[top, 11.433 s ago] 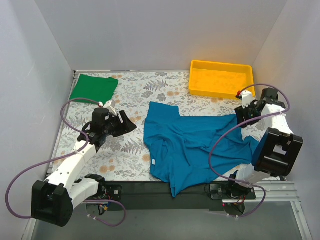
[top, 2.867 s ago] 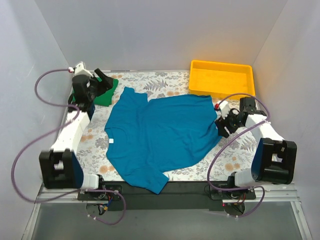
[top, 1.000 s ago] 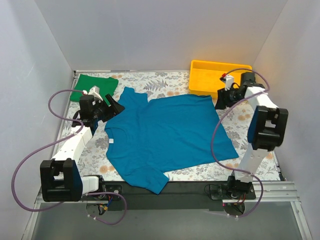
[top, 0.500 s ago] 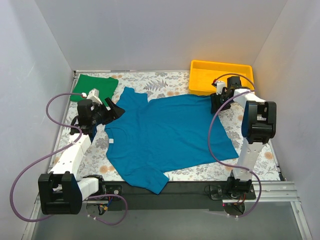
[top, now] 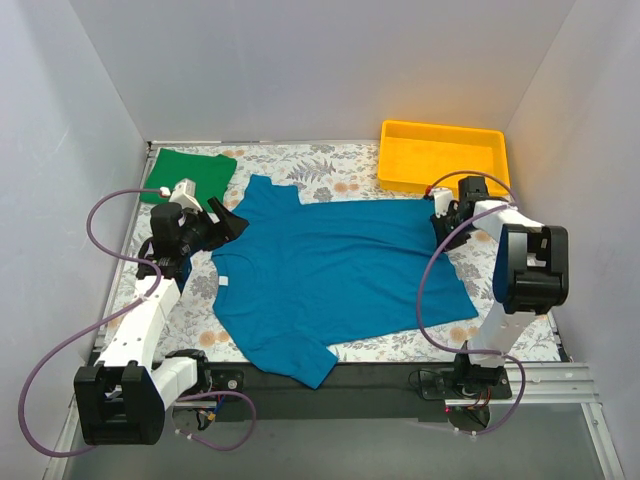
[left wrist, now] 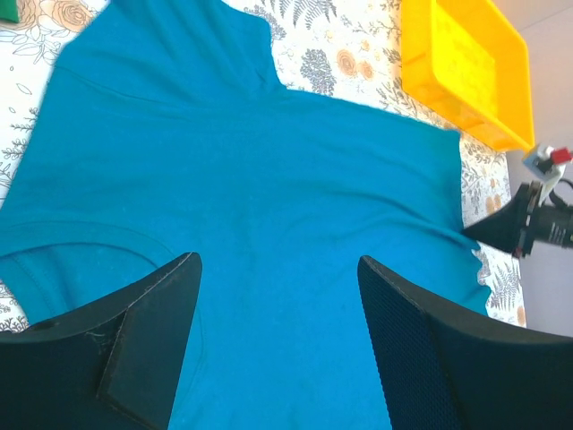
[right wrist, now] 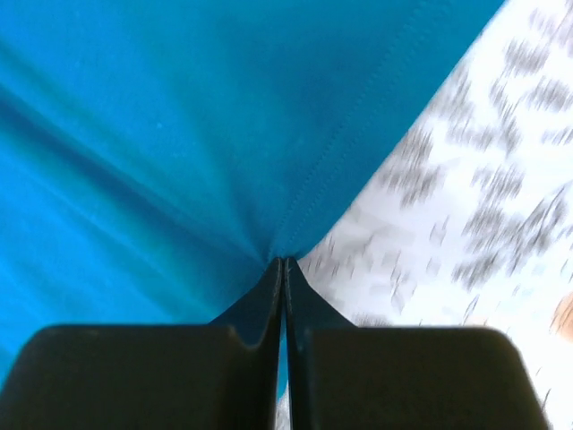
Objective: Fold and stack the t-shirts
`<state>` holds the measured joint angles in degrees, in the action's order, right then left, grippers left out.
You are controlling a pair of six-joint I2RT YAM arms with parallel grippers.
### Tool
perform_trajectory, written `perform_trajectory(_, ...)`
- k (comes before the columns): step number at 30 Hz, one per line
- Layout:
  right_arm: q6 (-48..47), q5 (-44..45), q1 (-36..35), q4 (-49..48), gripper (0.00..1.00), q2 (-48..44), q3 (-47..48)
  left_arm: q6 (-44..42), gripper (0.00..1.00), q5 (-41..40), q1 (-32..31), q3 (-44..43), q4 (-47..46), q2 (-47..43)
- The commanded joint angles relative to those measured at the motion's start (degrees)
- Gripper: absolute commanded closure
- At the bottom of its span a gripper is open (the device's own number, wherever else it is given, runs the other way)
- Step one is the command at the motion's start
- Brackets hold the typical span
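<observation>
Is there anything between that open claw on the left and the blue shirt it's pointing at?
Nothing visible does. The left gripper hangs open at the sleeve side of the teal-blue t-shirt, with only the shirt's own cloth ahead of it. The right gripper is shut on the opposite edge.

The table point(top: 310, 165) has a white cover printed with leaves and flowers. A teal-blue t-shirt point(top: 335, 270) lies spread out flat in the middle of it, and one sleeve reaches over the near edge. A green t-shirt point(top: 190, 172) lies folded in the far left corner. A yellow tray point(top: 440, 127) stands in the far right corner, apart from both.
</observation>
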<state>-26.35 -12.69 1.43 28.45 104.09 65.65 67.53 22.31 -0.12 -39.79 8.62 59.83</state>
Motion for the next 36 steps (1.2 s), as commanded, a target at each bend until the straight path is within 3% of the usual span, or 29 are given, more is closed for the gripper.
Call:
perform_trajectory(1, -5.64, 5.65, 1.29, 7.24, 0.96, -2.92, -6.4, -0.91, 0.31, 0.46, 0.03, 0.77, 0.26, -1.74)
perform_trajectory(6, -5.39, 3.2, 4.19, 7.5, 0.54, -6.01, -1.52, -0.91, 0.31, 0.99, 0.03, 0.86, 0.08, -1.91)
perform_trajectory(9, -3.37, -0.48, 5.24, 7.33, 0.43, -3.21, 4.03, -1.08, 0.31, 0.72, 0.03, 1.12, 0.08, -2.26)
perform_trajectory(16, 9.62, -12.97, 6.48, 5.48, 0.41, 13.31, 25.63, -1.52, 0.31, 0.28, 0.03, 2.0, -0.36, -2.44)
perform_trajectory(20, 10.35, -9.99, 6.21, 5.13, 0.41, 20.96, 30.84, -1.78, 0.31, 0.19, 0.03, 2.35, -0.45, -2.44)
perform_trajectory(26, 11.5, -9.02, 6.3, 4.86, 0.44, 23.7, 32.27, -1.78, 0.31, -0.15, 0.03, 2.35, -0.62, -1.3)
perform_trajectory(35, 10.97, -13.06, 6.13, 4.34, 0.69, 23.7, 28.83, -1.08, 0.31, 1.51, 0.03, 0.51, -2.47, 3.78)
perform_trajectory(36, 10.97, -12.98, 6.04, 4.34, 0.76, 23.96, 29.1, -0.91, 0.31, 1.6, 0.03, -0.02, -2.91, 4.93)
